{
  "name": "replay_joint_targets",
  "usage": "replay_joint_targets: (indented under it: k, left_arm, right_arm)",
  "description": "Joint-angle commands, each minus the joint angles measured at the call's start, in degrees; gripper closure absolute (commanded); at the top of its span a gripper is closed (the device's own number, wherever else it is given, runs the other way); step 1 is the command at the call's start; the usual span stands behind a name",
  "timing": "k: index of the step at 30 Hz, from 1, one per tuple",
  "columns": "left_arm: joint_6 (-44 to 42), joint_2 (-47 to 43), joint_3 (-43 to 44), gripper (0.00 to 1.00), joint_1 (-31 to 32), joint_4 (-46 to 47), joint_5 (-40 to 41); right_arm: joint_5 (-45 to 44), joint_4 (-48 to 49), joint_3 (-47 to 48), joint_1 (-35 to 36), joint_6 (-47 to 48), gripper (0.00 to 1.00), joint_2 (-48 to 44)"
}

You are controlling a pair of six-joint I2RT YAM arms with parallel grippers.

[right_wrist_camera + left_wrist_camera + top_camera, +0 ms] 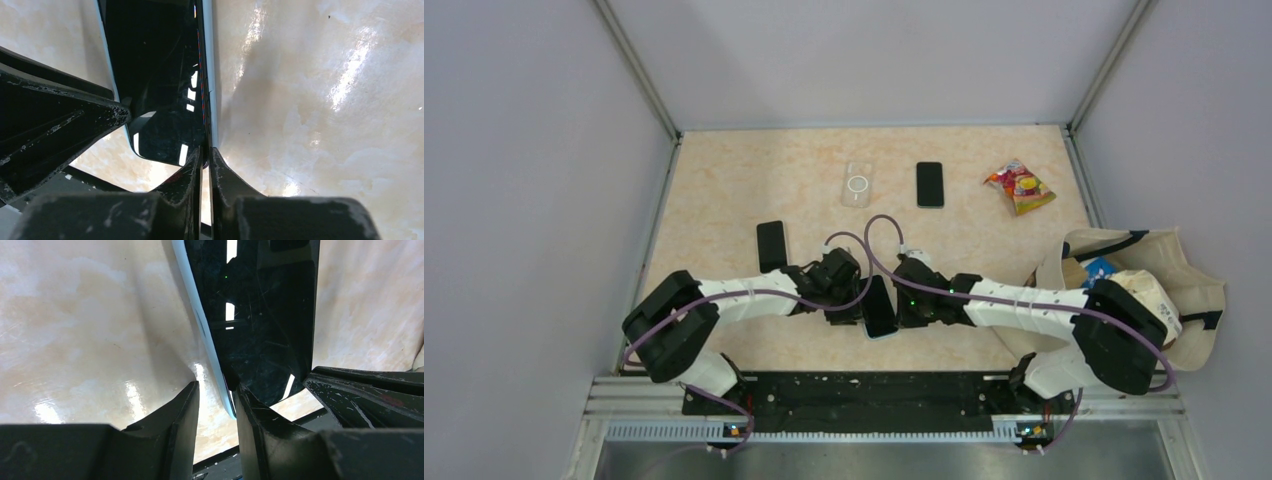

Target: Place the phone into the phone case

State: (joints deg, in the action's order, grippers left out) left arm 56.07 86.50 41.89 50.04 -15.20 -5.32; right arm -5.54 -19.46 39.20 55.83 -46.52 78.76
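Note:
A black phone with a light-blue rim (879, 305) is lying face up between my two grippers at the near middle of the table. My right gripper (909, 300) is shut on its right edge; the right wrist view shows the fingers (206, 150) pinching the thin rim of the phone (160, 75). My left gripper (849, 300) is open at the phone's left edge. In the left wrist view (217, 386) the blue rim of the phone (260, 315) sits between the fingers, against the right finger, with a gap to the left one. A clear phone case (857, 184) with a white ring lies flat at the back.
A second black phone (771, 245) lies behind my left arm and a third (930, 184) lies beside the clear case. A colourful snack packet (1020, 187) is at the back right. A beige tote bag (1169, 262) with items sits at the right edge.

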Motion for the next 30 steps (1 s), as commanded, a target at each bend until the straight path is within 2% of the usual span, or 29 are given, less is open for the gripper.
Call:
replay_joint_targets:
  k: [1,8,30]
  left_arm:
    - [0.5,1.1,1.0,0.62,0.5,1.9,-0.1]
    - [0.4,1.9,1.4,0.63,0.6,2.2,-0.2]
    - [-0.3,2.1,2.4,0.62,0.6,0.6,1.1]
  right_arm:
    - [0.3,-0.4,1.2,1.2,-0.8,0.98,2.4]
    - [1.6,2.1,-2.3,2.7,-3.3,1.0,3.7]
    - [-4.6,2.2,-4.8,9.2,-7.9,1.0,16.2]
